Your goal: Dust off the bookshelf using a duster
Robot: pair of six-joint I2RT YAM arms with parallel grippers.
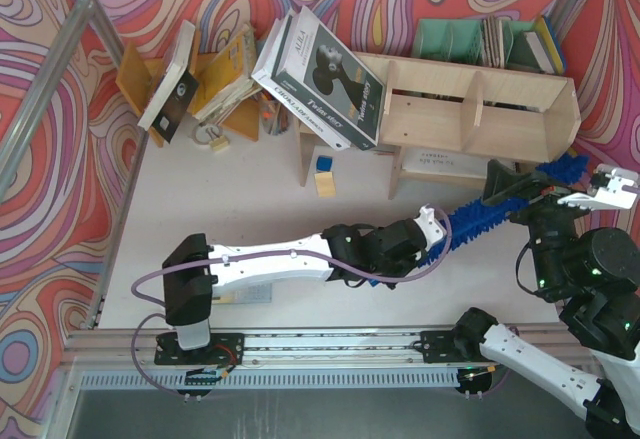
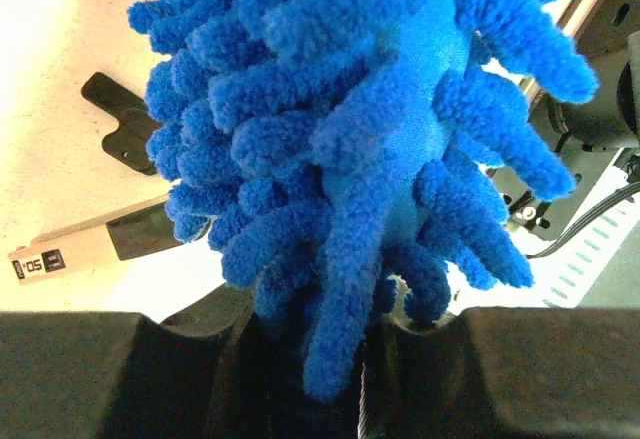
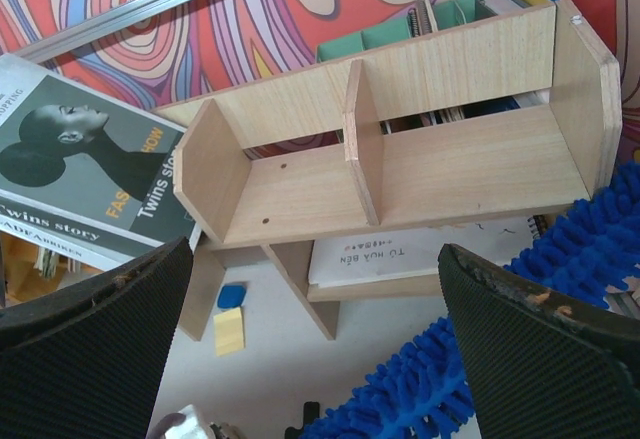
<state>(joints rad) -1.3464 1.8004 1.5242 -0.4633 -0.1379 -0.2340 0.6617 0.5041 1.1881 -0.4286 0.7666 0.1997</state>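
While pinching the duster (image 1: 480,221) in the left gripper (image 1: 432,234), beside the wide-open right gripper (image 1: 555,191), sweep the bookshelf's (image 1: 470,109) 2 tiers gently.

The duster (image 1: 478,221) extends in front of the bookshelf (image 1: 430,119).

bookshelf (image 1: 430,119): pale plywood, upright | duster (image 1: 475,221): fluffy blue, slanted near its front

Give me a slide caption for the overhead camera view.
Left gripper shut on the blue duster, its head reaching toward the plywood bookshelf.
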